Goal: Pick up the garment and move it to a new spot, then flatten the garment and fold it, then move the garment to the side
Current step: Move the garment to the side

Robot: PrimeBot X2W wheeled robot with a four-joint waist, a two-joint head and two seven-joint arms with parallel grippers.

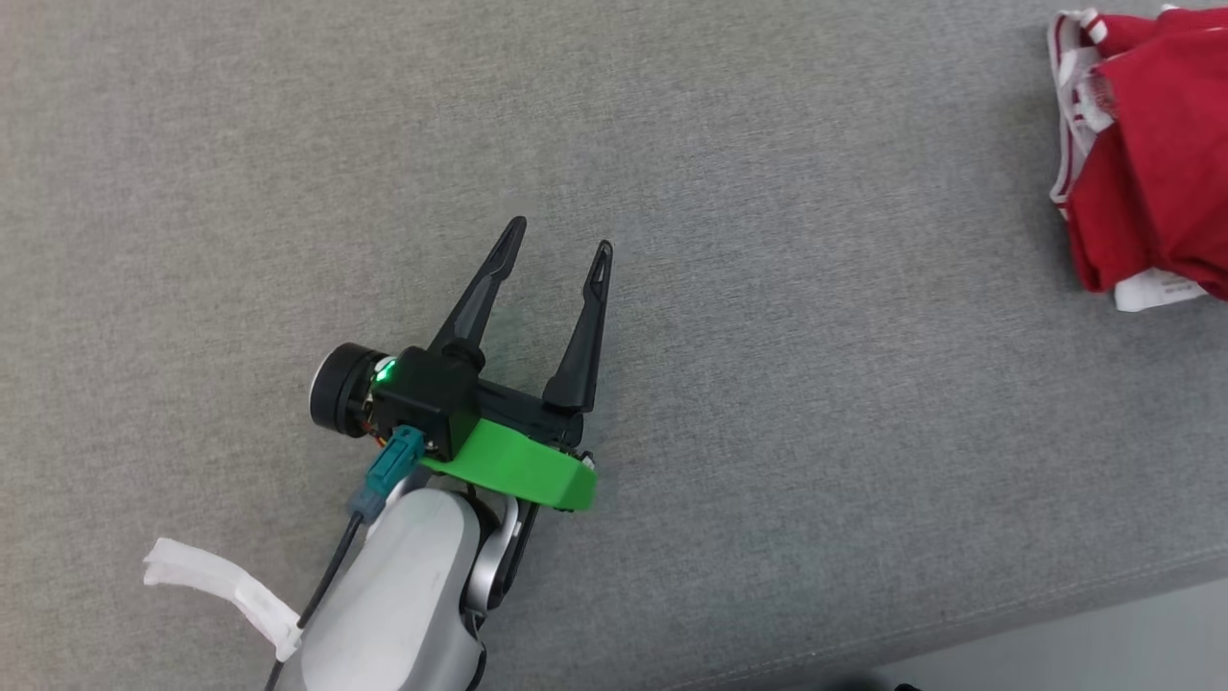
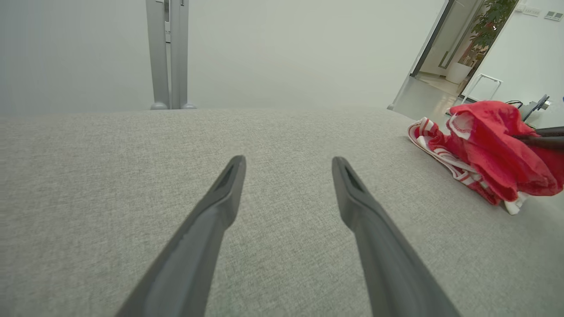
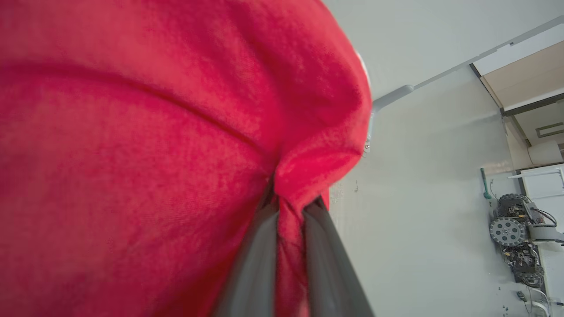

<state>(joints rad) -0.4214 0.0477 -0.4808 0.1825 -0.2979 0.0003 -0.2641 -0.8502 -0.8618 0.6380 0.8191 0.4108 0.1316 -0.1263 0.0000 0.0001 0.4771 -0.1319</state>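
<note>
Cloth is pinched between the right fingers [image 3: 328, 264], which are closed narrowly on a fold of the red garment [image 3: 154, 132]; the rest is bunched around and beyond their tips. In the head view the garment [image 1: 1161, 163] is seen as a crumpled heap at the far right of the grey fabric surface [image 1: 767, 144], and no clear long axis can be made out. The left fingers [image 1: 576, 326] are spread wide and empty over bare surface at the near left, well apart from the heap, which lies to their right and farther off. The right arm is judged the nearer, and it is about to open and let go of the garment.
</note>
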